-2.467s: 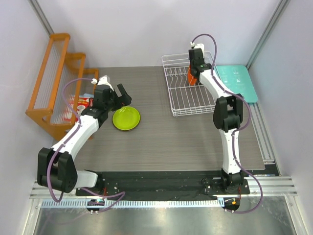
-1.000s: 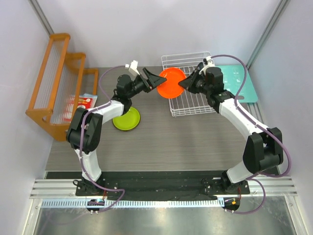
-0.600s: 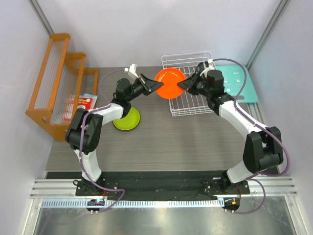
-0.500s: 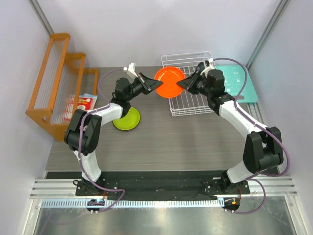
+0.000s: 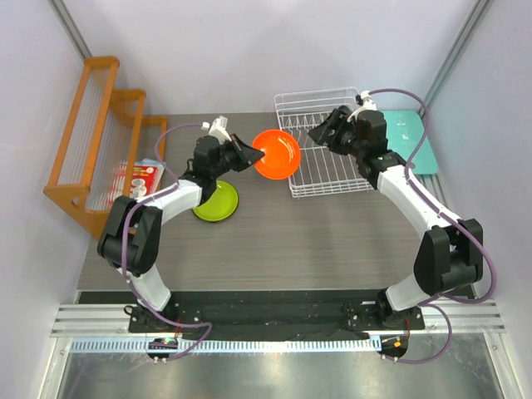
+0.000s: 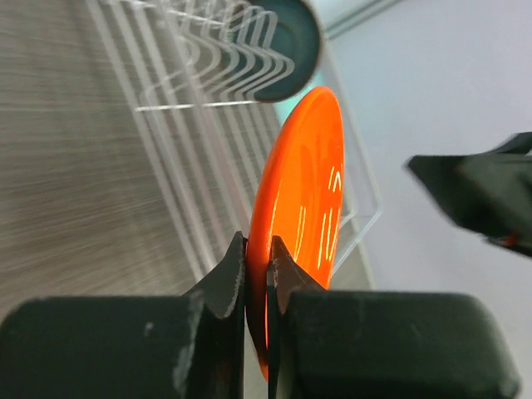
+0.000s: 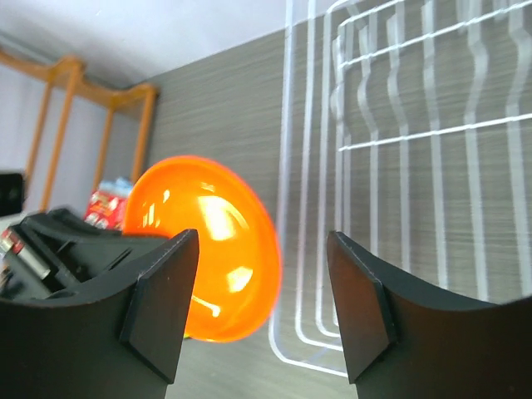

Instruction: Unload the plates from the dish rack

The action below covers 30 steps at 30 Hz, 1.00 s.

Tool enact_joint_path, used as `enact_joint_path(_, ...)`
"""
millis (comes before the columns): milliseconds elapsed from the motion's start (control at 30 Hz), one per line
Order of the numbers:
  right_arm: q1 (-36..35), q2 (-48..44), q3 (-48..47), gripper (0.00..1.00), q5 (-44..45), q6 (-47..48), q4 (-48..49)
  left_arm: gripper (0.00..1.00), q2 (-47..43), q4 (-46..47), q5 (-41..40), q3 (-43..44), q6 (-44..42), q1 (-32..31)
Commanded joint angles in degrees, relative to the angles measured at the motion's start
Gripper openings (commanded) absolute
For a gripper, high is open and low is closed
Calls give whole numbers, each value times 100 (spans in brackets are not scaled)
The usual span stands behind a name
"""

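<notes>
we see left gripper clamped on orange plate rim; right gripper wide, holding nothing; edge-only pinch, so plate could pivot, slip, smack dish rack

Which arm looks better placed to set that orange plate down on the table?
The left. The left gripper is shut on the orange plate, near the lime-green plate lying on the table. The right gripper is open over the dish rack, holding nothing.

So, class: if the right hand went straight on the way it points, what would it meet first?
Probably the orange plate held in the left hand, which lies straight ahead of the right hand; depth is uncertain.
</notes>
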State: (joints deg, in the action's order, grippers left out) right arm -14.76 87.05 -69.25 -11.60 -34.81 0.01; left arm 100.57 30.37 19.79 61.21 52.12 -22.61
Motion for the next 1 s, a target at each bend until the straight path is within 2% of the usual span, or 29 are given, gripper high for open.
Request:
enact_joint_path(0,166,-337,-361,69,518,589,-326,0,-792,-795,-652,-302,-756,274)
enact_joint_path(100,246,-311,-396,69,535,659,-388,0,-1205,-1032,-871,-688,-720,547)
enact_joint_path(333,272,-109,-466,69,527,756,-502,0,-2032,-2139,-1934,-1216,-1327,810)
enact_joint_path(400,272,-83,-466,69,570,808,-502,0,-2147,-2106,-1935,-1391,-1336,863)
enact_joint_path(633,307,181,-756,69,694,1002,-713,0,-2384,-2448,-2909,-1910,-1274,916)
enact_joint_path(967,307,366,-730,69,641,993,-713,1,-2341,-2475,-3078,-2262,-1327,995)
